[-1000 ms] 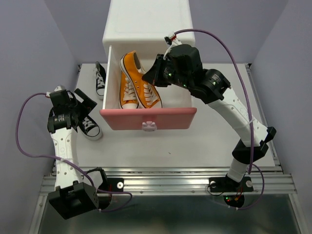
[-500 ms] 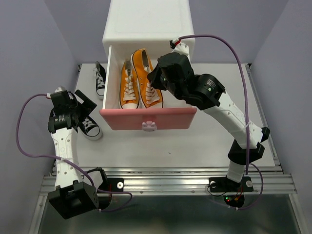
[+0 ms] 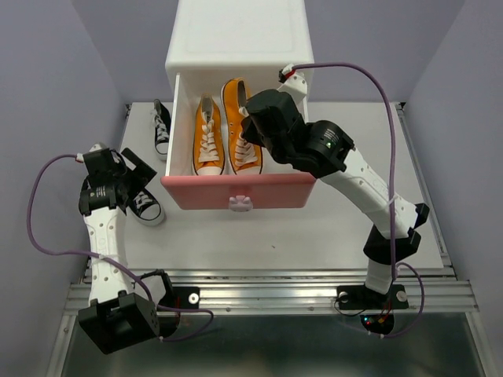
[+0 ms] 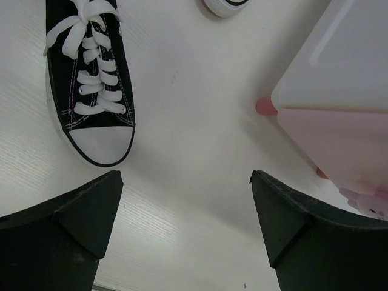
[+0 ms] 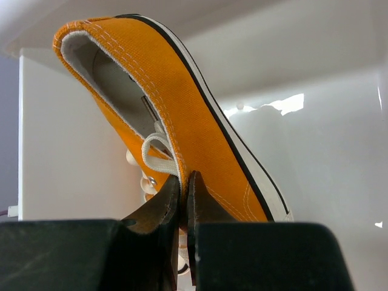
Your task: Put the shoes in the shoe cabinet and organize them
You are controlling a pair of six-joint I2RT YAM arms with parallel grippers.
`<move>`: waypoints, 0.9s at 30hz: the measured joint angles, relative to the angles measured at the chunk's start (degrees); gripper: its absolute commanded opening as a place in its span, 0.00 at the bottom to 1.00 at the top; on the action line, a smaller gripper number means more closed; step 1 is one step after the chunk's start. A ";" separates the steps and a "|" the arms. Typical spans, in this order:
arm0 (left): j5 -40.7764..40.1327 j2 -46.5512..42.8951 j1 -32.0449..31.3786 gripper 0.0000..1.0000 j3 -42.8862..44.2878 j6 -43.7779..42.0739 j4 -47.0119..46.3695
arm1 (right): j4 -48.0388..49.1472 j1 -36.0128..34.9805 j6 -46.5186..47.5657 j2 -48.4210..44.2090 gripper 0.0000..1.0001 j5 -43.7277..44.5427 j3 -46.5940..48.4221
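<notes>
Orange canvas is pinched in the right claw [image 5: 183, 194], which is clamped on the collar of one orange shoe [image 3: 236, 114]. That shoe lies in the open drawer [image 3: 236, 191] of the cabinet [image 3: 236, 39], just beside its mate [image 3: 207, 137]. If the claw pulls away before letting go, it could drag the shoe askew or out. The left claw [image 4: 185, 206] hangs wide over the desk [image 4: 194, 109], near a black shoe [image 4: 88, 79]. A second ago the held shoe slanted across its mate; now both run parallel.
</notes>
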State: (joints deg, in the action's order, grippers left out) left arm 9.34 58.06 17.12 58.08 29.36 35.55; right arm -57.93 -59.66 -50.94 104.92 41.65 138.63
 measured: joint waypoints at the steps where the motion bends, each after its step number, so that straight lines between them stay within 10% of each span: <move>1: -0.07 -0.13 0.00 0.99 -0.15 0.02 0.09 | -0.02 0.00 -0.13 0.24 0.01 -0.02 0.00; 27: -1.27 -1.36 0.00 0.99 -1.51 0.07 0.42 | 0.87 0.02 -1.99 3.56 0.01 2.89 -1.75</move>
State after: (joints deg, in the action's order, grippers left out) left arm 8.08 56.71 17.12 56.58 29.43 35.97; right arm -57.06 -59.64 -52.93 108.49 44.53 136.88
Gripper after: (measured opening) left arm 0.985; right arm 0.068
